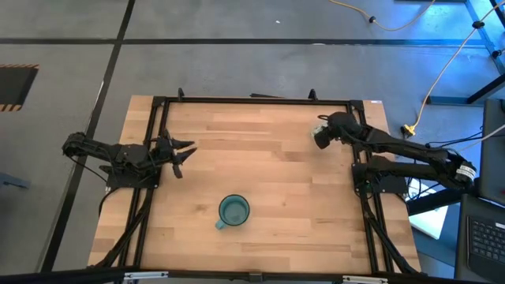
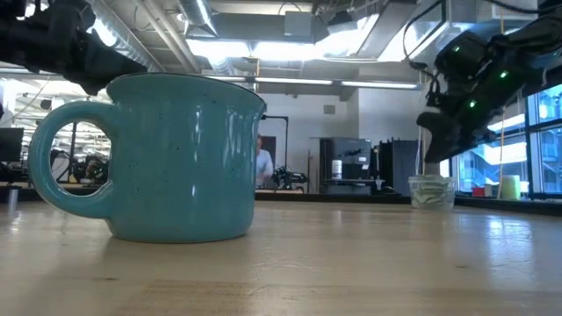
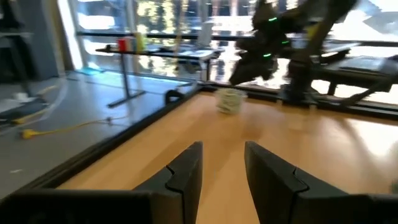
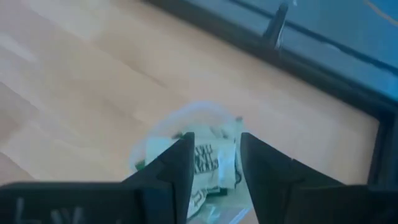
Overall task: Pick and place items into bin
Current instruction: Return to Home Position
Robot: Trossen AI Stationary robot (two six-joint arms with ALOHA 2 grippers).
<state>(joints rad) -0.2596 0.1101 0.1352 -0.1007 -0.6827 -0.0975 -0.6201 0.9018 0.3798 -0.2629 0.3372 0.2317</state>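
Packets (image 4: 214, 165) in a clear cup (image 4: 163, 127) toward the right side of a wooden table (image 1: 268, 166).
The right wrist view shows the packets. They lie directly beneath the right gripper (image 4: 214, 144), whose fingers are apart and empty. It seems to hang just above the rim. From overhead, the outstretched right arm hides the cup. The left gripper (image 1: 181, 155), fingers apart, waits at the left edge.

text: none legible | packets (image 4: 208, 163): print blurred, unreadable

Grey concrete floor (image 1: 252, 67) crossed by dark lines and a yellow cable (image 1: 447, 65) surrounds the wooden worktop (image 1: 260, 158), with bright ceiling lights (image 2: 255, 48) and large windows (image 2: 546, 132) beyond
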